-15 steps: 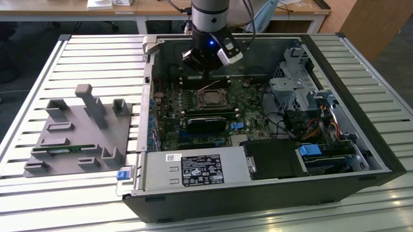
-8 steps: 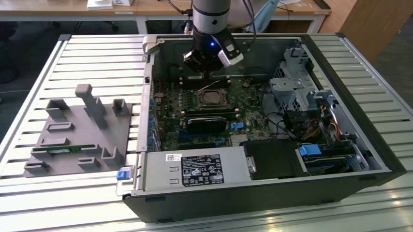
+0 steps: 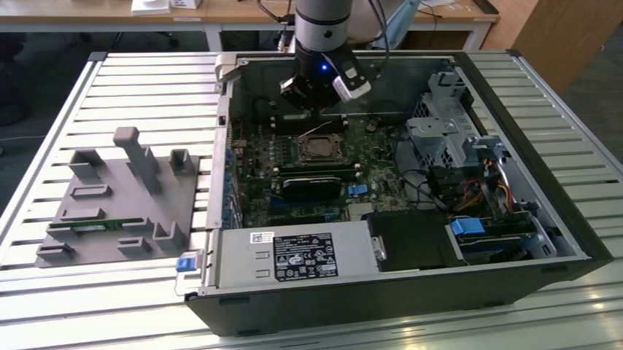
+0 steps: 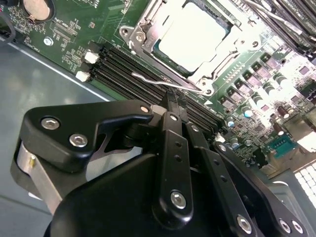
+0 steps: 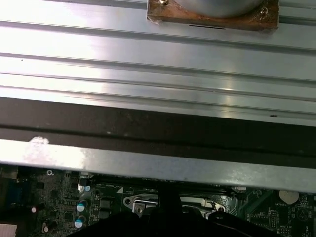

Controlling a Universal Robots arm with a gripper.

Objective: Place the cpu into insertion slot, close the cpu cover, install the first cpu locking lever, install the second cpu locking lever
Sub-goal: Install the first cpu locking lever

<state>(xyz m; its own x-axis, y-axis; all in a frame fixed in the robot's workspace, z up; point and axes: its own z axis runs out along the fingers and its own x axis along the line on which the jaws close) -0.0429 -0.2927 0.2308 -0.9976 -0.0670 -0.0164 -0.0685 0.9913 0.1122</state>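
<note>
Hand [image 4: 174,98], fingers together, hangs near a lever [image 4: 168,85] beside the seated cpu [image 4: 195,37].

Slatted table [image 3: 78,95] — computer case [image 3: 409,292], grey fixture [image 3: 117,204]

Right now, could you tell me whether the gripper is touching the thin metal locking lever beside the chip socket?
Cannot tell. In the second wrist view the gripper tip meets the locking lever in the picture, but that angle shows neither plain contact nor a gap.

Gripper [image 4: 173,106] body doesn't hide the insertion slot [image 4: 190,42] frame's near edge in the second wrist view
</note>
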